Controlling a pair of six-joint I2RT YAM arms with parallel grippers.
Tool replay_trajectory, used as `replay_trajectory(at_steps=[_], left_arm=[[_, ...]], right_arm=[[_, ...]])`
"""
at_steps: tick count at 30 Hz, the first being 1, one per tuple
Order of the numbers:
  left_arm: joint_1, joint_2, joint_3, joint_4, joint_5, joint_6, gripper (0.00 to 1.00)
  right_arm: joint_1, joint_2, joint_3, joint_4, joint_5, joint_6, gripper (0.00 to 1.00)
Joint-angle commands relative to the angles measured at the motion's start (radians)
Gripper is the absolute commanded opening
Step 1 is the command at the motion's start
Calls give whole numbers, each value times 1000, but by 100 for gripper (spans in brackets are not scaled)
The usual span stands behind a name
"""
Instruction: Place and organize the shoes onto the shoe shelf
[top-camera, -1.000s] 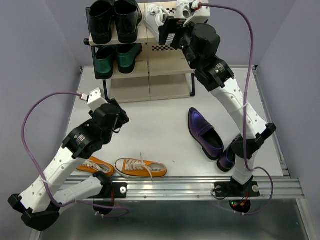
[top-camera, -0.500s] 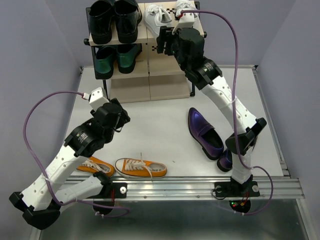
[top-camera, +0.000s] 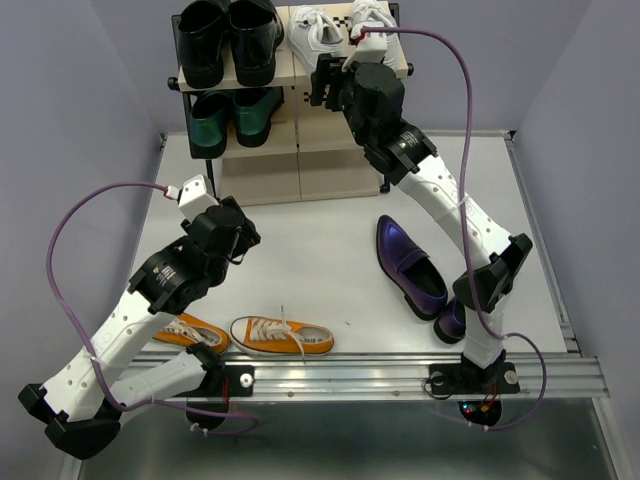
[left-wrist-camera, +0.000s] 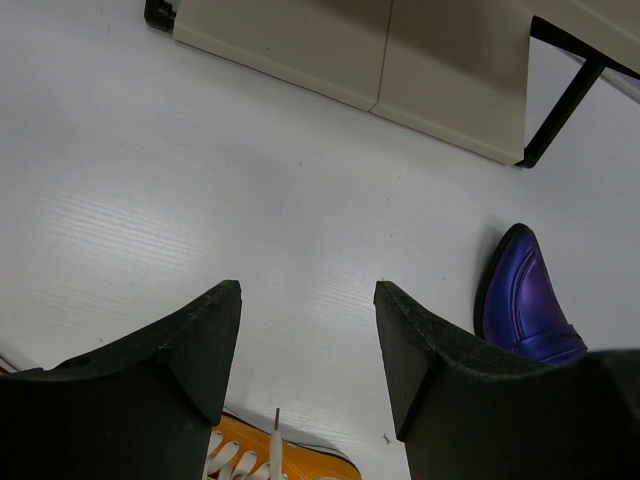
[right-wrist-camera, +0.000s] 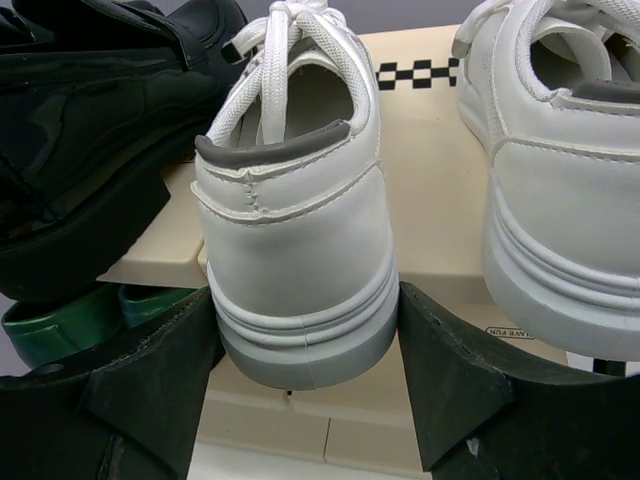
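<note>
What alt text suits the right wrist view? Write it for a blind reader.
A white sneaker sits heel-first between the right jaws, which press its sides, on the top board of the shoe shelf. A second white sneaker stands to its right; shiny black shoes sit left of it, green shoes below them.

5 pairs show, 10 singles in all: 2 white sneakers (top-camera: 318, 30) and 2 black shoes (top-camera: 205, 42) along the top of the frame, 2 green shoes (top-camera: 211, 120) just under the black ones, 2 purple loafers (top-camera: 410, 265) at centre right on the bench (top-camera: 300, 230), 2 orange sneakers (top-camera: 282, 336) at lower left. 1 shelf (top-camera: 340, 175) has 3 tiers.
</note>
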Motion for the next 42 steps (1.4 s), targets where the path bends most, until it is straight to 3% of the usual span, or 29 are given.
replay_trajectory(at_steps=[1,12,18,32,36,39,42], left_arm=[[3,-10,-3,12,-24,0,66],[3,-35,-17,-5,-38,-6,66],[3,-41,-17,-12,-44,-6,66],[3,-42,-14,-21,-44,-11,66],[1,-44,-15,-25,-44,-12,66],[3,-47,-14,-28,-42,-15,66],[3,-50,-17,-29,-42,-15,66]], right_arm=[[6,-63,-61,205,61,11,48],[6,-80,-181,435,173,59,43],[6,-51,-146,469,216,48,43],[78,134,21,577,345,-266,49],[78,144,15,578,360,-268,54],[88,132,4,572,357,-259,69],[88,105,-9,552,343,-231,78]])
